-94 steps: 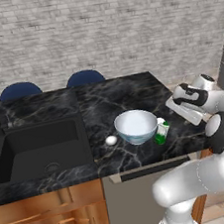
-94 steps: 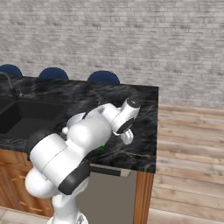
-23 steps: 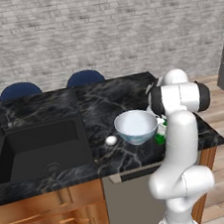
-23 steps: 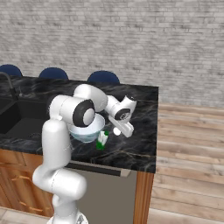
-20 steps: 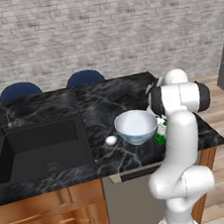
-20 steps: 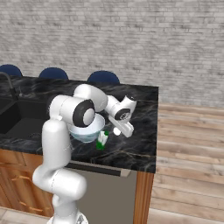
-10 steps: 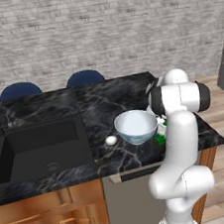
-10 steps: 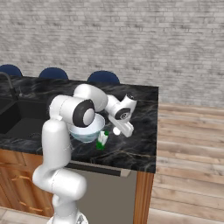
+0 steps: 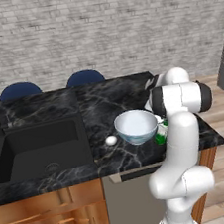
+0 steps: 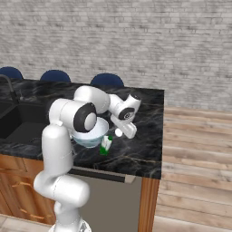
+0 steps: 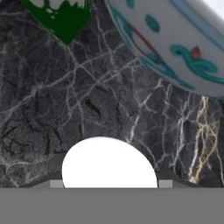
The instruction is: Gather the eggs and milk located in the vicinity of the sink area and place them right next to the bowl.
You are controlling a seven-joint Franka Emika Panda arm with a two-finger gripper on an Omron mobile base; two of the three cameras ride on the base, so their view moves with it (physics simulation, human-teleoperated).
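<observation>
Pincer [image 10: 120, 132] gripping my second egg [image 10: 118, 132], unmoved since half a second ago; milk [image 10: 106, 145] beside bowl [image 10: 90, 132].

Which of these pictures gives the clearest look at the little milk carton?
The right base view: the milk carton stands whole beside the bowl, white top and green bottom clear. In the left base view the arm hides a little of it; the hand view catches just a green corner at its top edge.

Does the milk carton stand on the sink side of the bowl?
No, the milk carton stands on the far side of the bowl from the sink.
</observation>
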